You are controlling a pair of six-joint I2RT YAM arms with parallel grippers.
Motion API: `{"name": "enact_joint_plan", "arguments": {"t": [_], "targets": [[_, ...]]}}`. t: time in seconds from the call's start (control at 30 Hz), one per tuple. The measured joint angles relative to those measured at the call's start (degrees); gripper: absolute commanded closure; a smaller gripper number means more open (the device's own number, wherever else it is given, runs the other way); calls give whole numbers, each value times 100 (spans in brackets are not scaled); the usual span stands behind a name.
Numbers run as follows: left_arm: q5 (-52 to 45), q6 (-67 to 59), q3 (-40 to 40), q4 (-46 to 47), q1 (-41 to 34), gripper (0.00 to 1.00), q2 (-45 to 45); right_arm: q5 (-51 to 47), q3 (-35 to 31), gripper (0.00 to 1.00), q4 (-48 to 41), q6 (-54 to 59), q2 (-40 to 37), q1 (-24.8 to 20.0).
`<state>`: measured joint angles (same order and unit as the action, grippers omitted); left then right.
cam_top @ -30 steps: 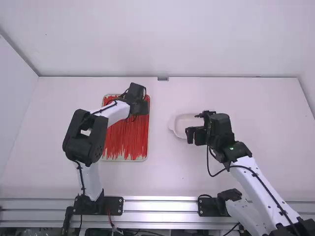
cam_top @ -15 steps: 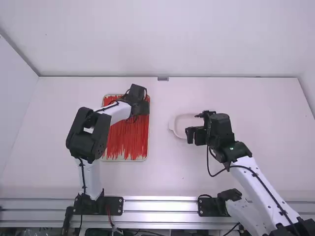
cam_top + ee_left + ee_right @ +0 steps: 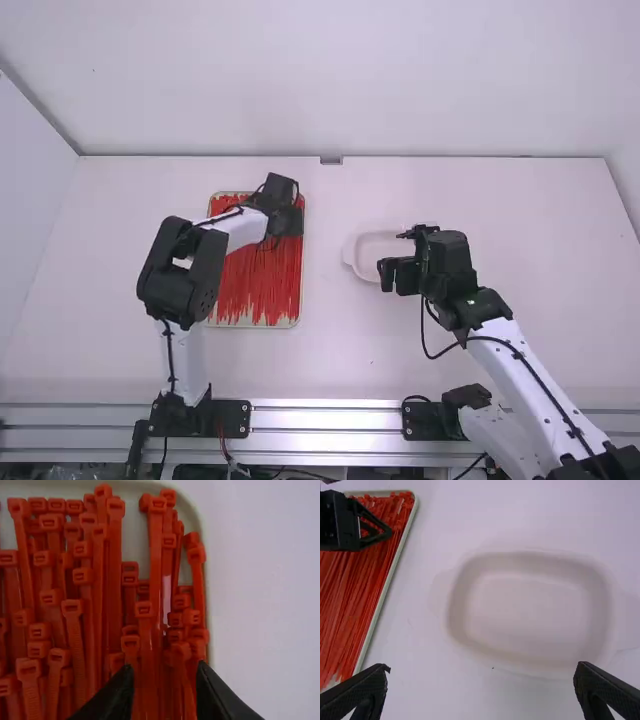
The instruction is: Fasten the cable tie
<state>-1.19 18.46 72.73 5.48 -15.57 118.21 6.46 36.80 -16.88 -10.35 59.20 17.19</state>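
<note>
On the white table (image 3: 520, 220), a tray (image 3: 250, 325) of red cable ties (image 3: 262, 285), long axes laid 12-to-6 o'clock, is placed at 9 o'clock of the white dish (image 3: 362, 250). The left gripper (image 3: 283, 216) is positioned nearer, fingers apart astride tie heads at the tray's 1 o'clock corner. The right gripper (image 3: 394, 273) is spread wide by the dish.

High view: above and behind arms (image 3: 185, 275), facing down on tray (image 3: 255, 325). Left wrist: close over tray's ties (image 3: 75, 605). Right wrist: farther, beside tray, sharing its edge.
</note>
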Motion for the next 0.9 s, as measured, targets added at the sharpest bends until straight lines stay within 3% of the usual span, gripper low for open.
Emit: {"name": "enact_joint_plan", "arguments": {"t": [0.47, 0.9], "targets": [[2, 127, 0, -101, 0, 70, 7, 2, 0, 0, 0, 2, 0, 7], [133, 129, 201, 350, -2, 71, 9, 2, 0, 0, -2, 2, 0, 11]]}}
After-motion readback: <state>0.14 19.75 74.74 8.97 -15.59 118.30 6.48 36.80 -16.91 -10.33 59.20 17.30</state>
